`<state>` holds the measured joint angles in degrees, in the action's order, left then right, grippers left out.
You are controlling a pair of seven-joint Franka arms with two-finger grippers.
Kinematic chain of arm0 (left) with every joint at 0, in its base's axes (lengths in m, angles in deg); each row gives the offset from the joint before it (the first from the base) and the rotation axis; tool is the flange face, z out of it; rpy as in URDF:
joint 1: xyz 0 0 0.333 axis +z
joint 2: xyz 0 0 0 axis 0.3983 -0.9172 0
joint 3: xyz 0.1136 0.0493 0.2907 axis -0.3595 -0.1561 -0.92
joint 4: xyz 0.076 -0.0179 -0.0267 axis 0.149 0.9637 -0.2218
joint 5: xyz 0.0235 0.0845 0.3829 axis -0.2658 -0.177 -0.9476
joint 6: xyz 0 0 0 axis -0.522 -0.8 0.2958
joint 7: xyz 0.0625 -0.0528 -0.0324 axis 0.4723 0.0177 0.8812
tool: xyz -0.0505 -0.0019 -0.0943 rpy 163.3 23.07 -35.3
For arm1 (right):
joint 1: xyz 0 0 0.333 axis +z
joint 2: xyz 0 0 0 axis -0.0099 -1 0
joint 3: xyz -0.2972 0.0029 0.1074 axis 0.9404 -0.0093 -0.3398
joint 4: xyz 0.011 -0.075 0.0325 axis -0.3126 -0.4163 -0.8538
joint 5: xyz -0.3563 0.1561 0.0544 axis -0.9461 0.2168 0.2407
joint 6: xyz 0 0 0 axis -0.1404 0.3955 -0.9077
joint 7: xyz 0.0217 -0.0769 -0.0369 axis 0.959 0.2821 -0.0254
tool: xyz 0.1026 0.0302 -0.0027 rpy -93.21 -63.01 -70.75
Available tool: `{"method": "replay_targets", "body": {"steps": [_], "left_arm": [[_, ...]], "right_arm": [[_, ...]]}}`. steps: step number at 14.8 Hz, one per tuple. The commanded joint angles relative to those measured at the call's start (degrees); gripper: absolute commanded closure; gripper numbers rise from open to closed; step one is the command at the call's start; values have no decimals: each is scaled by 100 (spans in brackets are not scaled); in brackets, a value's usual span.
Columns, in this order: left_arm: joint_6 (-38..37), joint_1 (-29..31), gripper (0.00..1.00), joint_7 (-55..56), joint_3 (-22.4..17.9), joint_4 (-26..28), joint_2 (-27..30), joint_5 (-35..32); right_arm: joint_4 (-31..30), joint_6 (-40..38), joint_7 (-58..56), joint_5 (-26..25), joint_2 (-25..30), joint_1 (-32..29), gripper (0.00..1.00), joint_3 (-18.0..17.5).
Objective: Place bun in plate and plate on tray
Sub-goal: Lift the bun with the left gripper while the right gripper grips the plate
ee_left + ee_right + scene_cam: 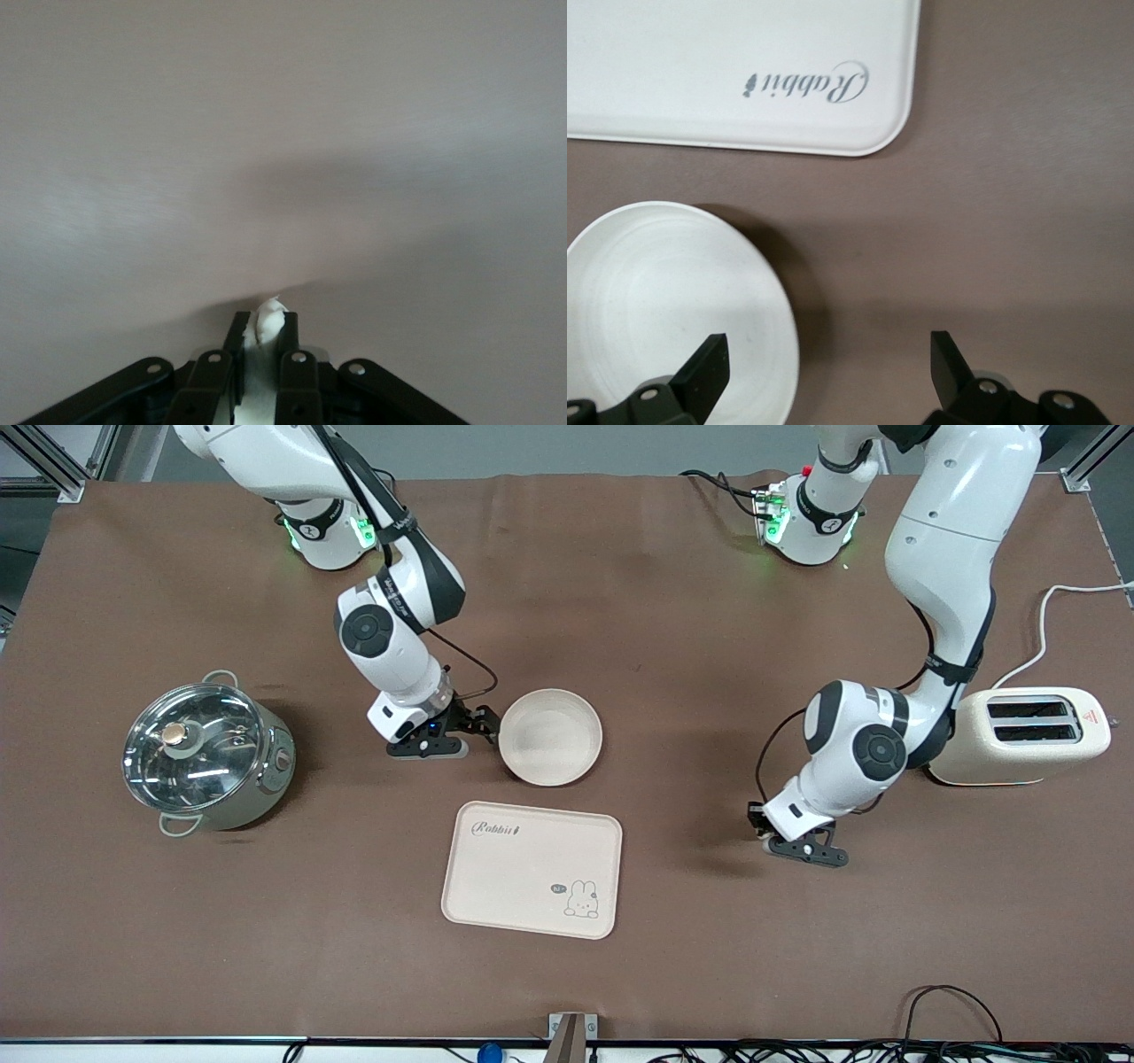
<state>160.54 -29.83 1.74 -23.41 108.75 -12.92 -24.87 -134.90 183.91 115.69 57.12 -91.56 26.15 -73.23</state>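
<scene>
Found the left gripper (pixel 802 850) low at the table, toward the left arm's end, near the toaster (pixel 1028 735). Saw its fingers (pixel 288 328) drawn together and clamped on the bun (pixel 268 314), a small pale lump poking out between the tips in the left wrist view. Could not tell whether the bun rested on the cloth or hung just clear of it. Placed the bun well apart from both plate (pixel 550 737) and tray (pixel 532 868).

Found the right gripper (pixel 483 722) hovering above the plate's edge, on the side toward the pot (pixel 204 748). Saw its fingers spread wide, straddling the rim: one tip (pixel 709 359) over the plate (pixel 656 283), the other over bare cloth, gripping nothing.

Noted the plate lying on the table, not on the tray, just beside it and farther from the front camera. Read "Rabbit" on the tray (pixel 700 71). Spotted the lidded pot toward the right arm's end.
</scene>
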Motion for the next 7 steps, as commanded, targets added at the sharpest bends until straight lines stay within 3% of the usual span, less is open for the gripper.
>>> {"method": "replay_targets", "body": {"steps": [1, 4, 7], "left_arm": [[-872, -24, 88, 1315, 537, -203, 365, 10], [-1183, -137, 87, 3310, 1302, -459, 321, -17], [-1166, -768, 87, 4675, 1453, -836, -21, -26]], "right_arm": [[-74, 485, 262, 107, -265, 271, 0, 46], [-65, 654, 377, 107, -485, 395, 0, 55], [-74, 742, 377, 107, -582, 412, 0, 55]]}}
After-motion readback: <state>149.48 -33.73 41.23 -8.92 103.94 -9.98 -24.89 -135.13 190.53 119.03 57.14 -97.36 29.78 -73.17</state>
